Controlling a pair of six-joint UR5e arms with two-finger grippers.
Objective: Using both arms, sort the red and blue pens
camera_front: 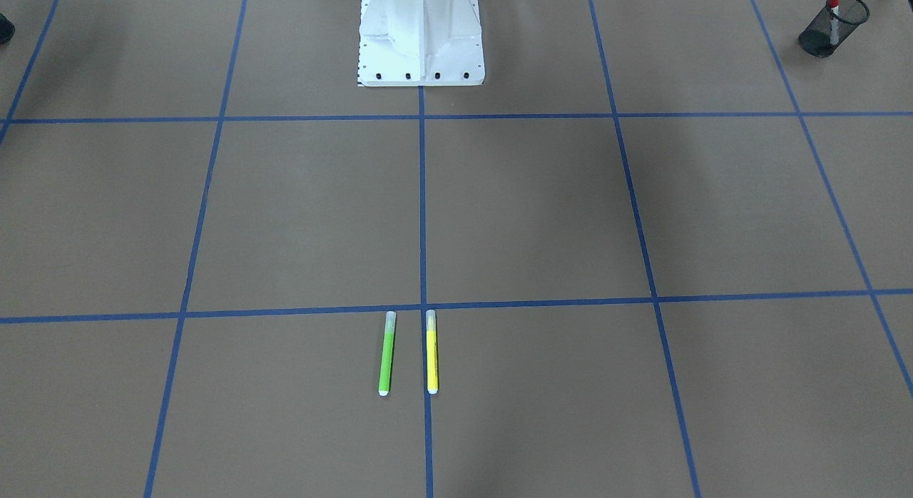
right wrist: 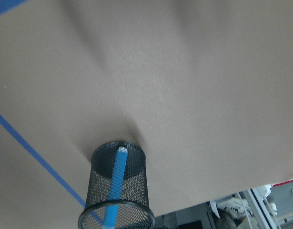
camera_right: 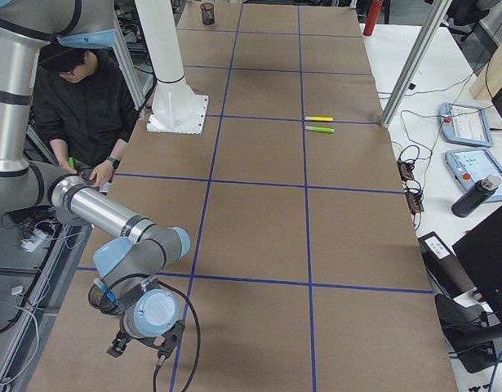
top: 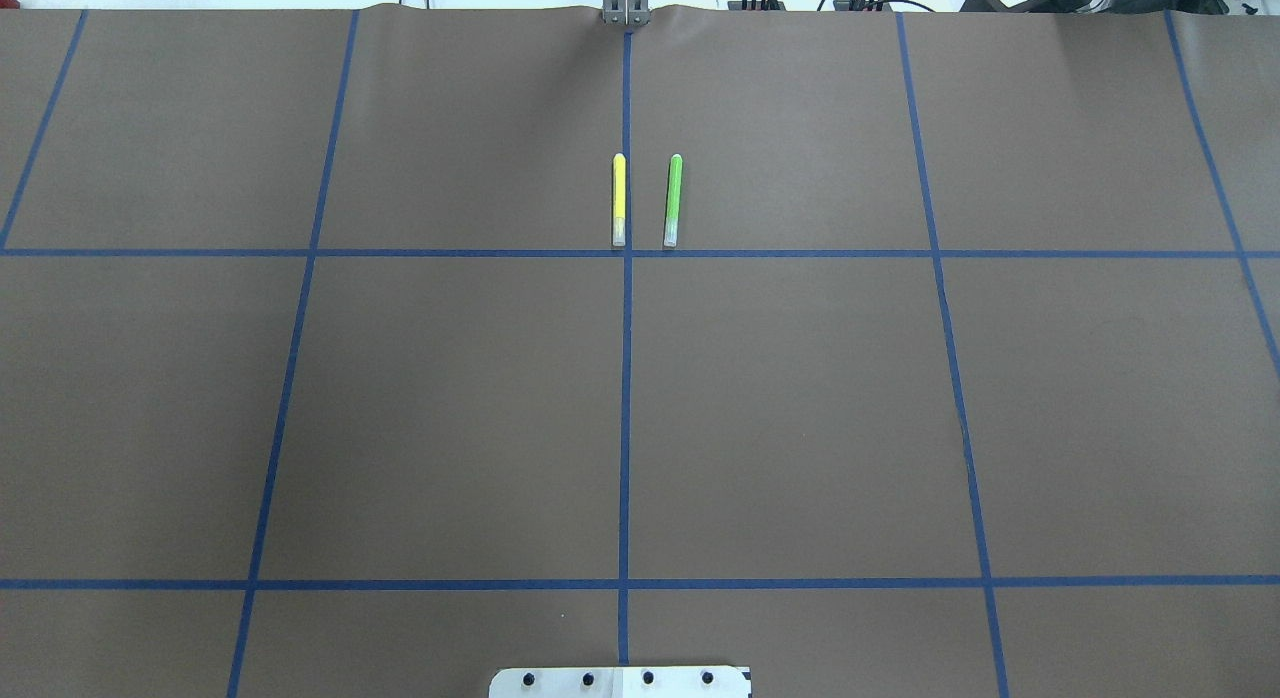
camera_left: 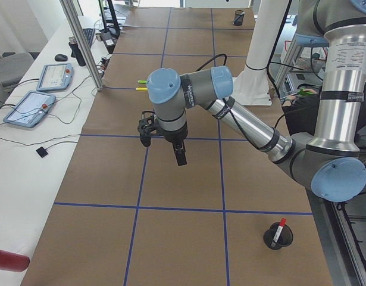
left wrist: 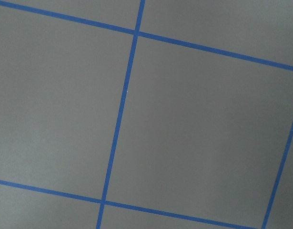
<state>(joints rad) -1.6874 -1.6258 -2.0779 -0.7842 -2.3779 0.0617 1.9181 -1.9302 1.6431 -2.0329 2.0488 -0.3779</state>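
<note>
The red pen (camera_front: 833, 16) stands upright in a black mesh cup (camera_front: 827, 38) at the table corner on my left side; it also shows as the red pen (camera_left: 279, 229) in the exterior left view. The blue pen (right wrist: 116, 183) stands in another black mesh cup (right wrist: 120, 193), seen from the right wrist. My left gripper (camera_left: 178, 152) hangs above bare table, away from its cup. My right gripper (camera_right: 144, 349) hovers near the table's right end, close to the blue pen's cup. Both grippers show only in side views, and both are open.
A green pen (top: 672, 200) and a yellow pen (top: 619, 200) lie side by side near the table's far middle, along the blue tape lines. The white robot base (camera_front: 421, 38) stands at the near edge. A person (camera_right: 83, 98) sits beside the table. Tablets lie on the side bench.
</note>
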